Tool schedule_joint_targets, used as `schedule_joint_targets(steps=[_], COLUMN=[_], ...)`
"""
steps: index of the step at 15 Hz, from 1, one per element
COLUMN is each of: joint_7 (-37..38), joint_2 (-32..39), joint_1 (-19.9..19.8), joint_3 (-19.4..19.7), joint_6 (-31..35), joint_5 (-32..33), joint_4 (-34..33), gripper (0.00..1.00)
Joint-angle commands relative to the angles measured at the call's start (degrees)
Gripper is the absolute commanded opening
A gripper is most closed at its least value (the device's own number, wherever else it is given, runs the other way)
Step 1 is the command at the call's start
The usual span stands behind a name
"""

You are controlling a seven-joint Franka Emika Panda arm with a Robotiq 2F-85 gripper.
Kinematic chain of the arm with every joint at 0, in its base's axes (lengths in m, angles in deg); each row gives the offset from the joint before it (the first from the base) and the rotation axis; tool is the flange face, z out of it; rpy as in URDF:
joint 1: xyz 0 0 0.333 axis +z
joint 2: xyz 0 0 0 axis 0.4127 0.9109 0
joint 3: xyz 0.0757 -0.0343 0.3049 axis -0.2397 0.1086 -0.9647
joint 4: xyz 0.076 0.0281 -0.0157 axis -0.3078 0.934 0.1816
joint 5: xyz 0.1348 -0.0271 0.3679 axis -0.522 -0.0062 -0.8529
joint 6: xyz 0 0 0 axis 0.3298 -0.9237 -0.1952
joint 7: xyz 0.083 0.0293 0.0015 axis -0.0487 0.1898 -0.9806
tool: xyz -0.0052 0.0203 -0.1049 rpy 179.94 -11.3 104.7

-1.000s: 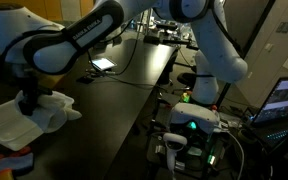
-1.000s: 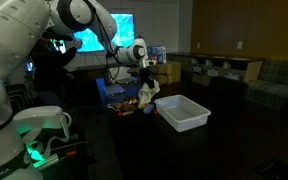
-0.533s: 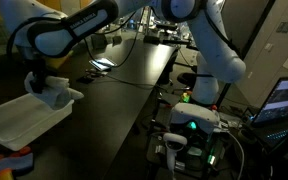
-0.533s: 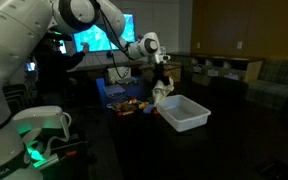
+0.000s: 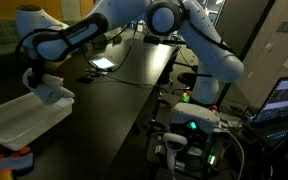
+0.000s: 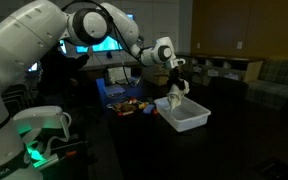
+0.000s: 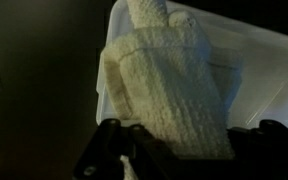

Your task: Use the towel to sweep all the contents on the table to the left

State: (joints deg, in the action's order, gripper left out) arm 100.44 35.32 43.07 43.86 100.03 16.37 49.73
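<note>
My gripper point(image 5: 40, 80) point(image 6: 174, 80) is shut on the towel point(image 5: 54, 93) point(image 6: 174, 101), a small white cloth that hangs from it over the white bin point(image 5: 14, 122) point(image 6: 189, 118). In the wrist view the towel point(image 7: 164, 85) drapes down from the gripper point(image 7: 184, 152) and covers part of the bin point(image 7: 259, 75). The contents point(image 6: 134, 106), small red, orange and yellow pieces, lie in a cluster on the dark table point(image 6: 134, 130) beside the bin, apart from the towel. A few coloured pieces point(image 5: 14, 160) show at the lower edge near the bin.
A lit tablet point(image 5: 102, 64) lies farther along the table point(image 5: 114, 110). The arm's base with a green light point(image 5: 191, 124) stands at the table's edge. Bright monitors point(image 6: 94, 35) and cardboard boxes point(image 6: 169, 72) are behind the table.
The gripper has moved the towel away from the coloured pieces and carried it across to hang over the white bin. The pieces and the bin have stayed put.
</note>
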Motion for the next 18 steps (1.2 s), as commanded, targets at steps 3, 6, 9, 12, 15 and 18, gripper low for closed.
schedule_joint_targets(steps=[3, 6, 9, 12, 15, 18], joint_7=[1.4, 1.9, 2.7, 2.9, 2.1, -1.5], joint_2=[8.1, 10.6, 12.8, 13.2, 11.5, 7.1], joint_1=[-1.8, -1.8, -1.1, -1.0, -2.3, -3.7], joint_3=[-1.3, -1.7, -0.8, 0.4, 0.6, 1.6], joint_6=[3.7, 4.8, 5.9, 6.4, 6.6, 0.9], joint_5=[-7.5, -10.3, -10.8, -9.7, -9.2, -8.2], joint_4=[-11.5, -15.0, -17.8, -19.1, -18.4, -15.2], gripper=[0.04, 0.37, 0.59, 0.82, 1.00, 1.00])
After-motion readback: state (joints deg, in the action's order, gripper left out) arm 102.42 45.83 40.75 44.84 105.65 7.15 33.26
